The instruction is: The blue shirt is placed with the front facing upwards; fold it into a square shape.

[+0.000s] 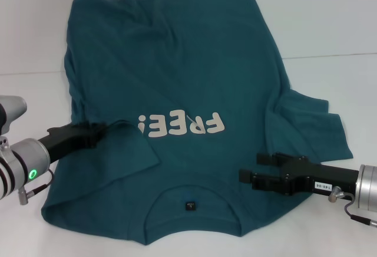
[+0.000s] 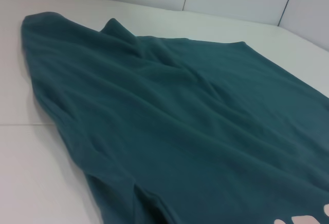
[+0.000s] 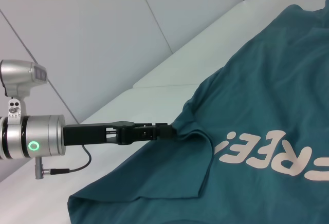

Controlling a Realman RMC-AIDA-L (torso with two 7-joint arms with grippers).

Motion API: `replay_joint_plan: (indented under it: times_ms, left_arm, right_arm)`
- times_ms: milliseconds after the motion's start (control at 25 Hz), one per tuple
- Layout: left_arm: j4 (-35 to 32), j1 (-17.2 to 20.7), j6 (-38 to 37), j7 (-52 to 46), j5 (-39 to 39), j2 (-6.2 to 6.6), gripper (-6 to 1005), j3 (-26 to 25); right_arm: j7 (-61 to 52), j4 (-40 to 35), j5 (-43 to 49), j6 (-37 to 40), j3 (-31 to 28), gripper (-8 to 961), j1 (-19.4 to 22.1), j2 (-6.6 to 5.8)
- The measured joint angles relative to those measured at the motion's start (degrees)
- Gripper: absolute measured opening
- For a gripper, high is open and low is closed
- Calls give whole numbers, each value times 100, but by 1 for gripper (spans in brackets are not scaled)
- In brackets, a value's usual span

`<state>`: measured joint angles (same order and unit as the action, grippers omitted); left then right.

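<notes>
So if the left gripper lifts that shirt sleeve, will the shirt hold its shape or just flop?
Probably flop. The blue shirt already lies in soft wrinkles and its sleeve is creased over where the left gripper is closing on it, so it looks limp. It seems light, so it should lift easily but drag and bunch. The right gripper sits at the other shoulder.

Blue shirt (image 1: pixel 188 68): dark teal short-sleeved T-shirt lying front up, pale "FREE!" lettering (image 1: pixel 181 125) across the chest, collar nearest the robot, left sleeve folded inward over the body, fabric wrinkled.
</notes>
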<state>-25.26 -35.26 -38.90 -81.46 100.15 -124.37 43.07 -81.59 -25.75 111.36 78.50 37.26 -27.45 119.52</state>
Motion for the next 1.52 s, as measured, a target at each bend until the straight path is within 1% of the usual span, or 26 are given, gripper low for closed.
replay_joint_plan:
  times_ms: [160, 400, 600, 840, 1160, 1360, 1520]
  left_arm:
    - [10, -45, 120, -2, -5, 0, 547, 5]
    - [22, -74, 143, -5, -6, 4, 302, 0]
    - [8, -77, 146, -41, -6, 9, 79, 7]
    - [-3, -138, 108, -68, -68, 9, 1, 16]
    - [26, -308, 74, -72, -222, 1, 1, 47]
    - [30, -411, -86, -72, -368, 0, 1, 53]
    - [31, -484, -152, -75, -386, 0, 27, 53]
  right_arm:
    - [2, 0, 4, 0, 0, 922, 3, 0]
    - [3, 0, -1, 0, 0, 922, -1, 0]
    - [3, 0, -5, -1, 0, 923, -4, 0]
    - [3, -6, -16, -1, 0, 923, -8, 0]
    - [8, -1, -15, -2, 0, 923, -13, 0]
    - [16, 0, -18, -7, 0, 923, 1, 0]
    - [15, 0, -18, -36, 0, 924, -4, 0]
